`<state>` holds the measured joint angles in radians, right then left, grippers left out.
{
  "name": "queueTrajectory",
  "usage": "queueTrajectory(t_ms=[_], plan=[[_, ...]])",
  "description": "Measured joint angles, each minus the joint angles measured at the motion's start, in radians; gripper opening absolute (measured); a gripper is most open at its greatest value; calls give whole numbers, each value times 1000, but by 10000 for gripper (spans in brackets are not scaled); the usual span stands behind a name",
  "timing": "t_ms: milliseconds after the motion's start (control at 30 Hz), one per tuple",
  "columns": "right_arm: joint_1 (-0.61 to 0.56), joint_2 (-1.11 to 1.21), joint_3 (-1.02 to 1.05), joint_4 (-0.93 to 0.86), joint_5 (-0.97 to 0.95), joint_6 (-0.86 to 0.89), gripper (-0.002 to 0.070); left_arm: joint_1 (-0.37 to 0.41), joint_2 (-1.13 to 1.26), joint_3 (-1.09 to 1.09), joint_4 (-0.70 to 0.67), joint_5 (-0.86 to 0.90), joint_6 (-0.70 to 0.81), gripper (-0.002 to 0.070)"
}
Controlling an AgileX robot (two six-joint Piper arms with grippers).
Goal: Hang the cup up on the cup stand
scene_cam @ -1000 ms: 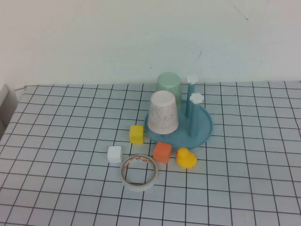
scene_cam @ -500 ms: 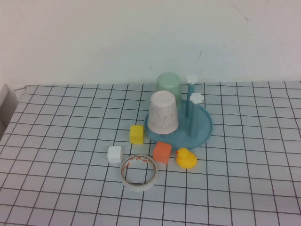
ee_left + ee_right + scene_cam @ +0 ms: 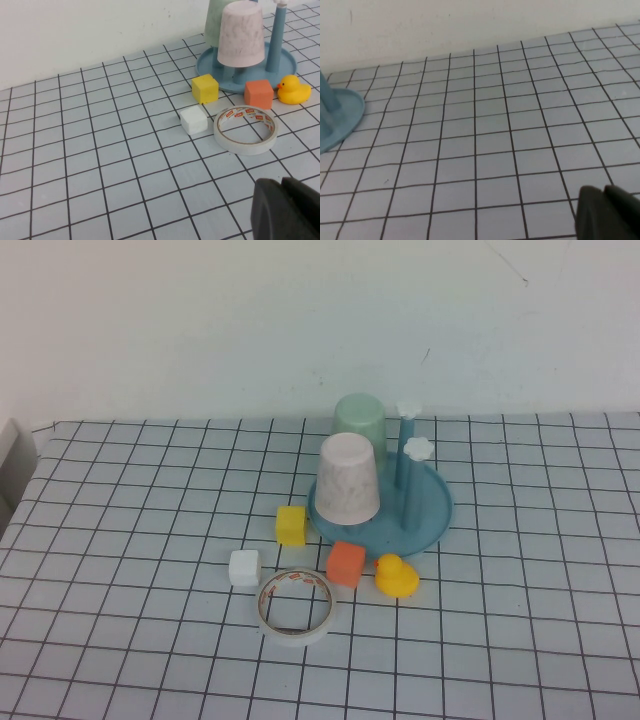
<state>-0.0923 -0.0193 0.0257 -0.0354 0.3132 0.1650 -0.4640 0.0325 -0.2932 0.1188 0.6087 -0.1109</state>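
My left gripper (image 3: 287, 210), closed and empty, sits nearer the pale pink speckled plastic cup (image 3: 242, 33), inverted upright ahead on the blue posted cup stand (image 3: 285, 62); right gripper (image 3: 610, 212) closed, farther off.

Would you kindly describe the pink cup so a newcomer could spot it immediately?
Find the round blue cup stand at the far middle of the checked table. The pink cup sits upside down on its near-left part, directly in front of the green cup. It alone is whitish-pink and faintly speckled; the green one is plain.
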Motion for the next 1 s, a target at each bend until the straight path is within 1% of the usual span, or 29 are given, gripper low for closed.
queueTrajectory(t_ms=[200,367,1000], plan=[[23,2,-3,-7,17,0,13,0,0,0,0,0,0,-1],[51,2,-6,-13,26,-55,13,0,0,0,0,0,0,-1],[51,3,-6,-13,28,-47,13,0,0,0,0,0,-2,-1]])
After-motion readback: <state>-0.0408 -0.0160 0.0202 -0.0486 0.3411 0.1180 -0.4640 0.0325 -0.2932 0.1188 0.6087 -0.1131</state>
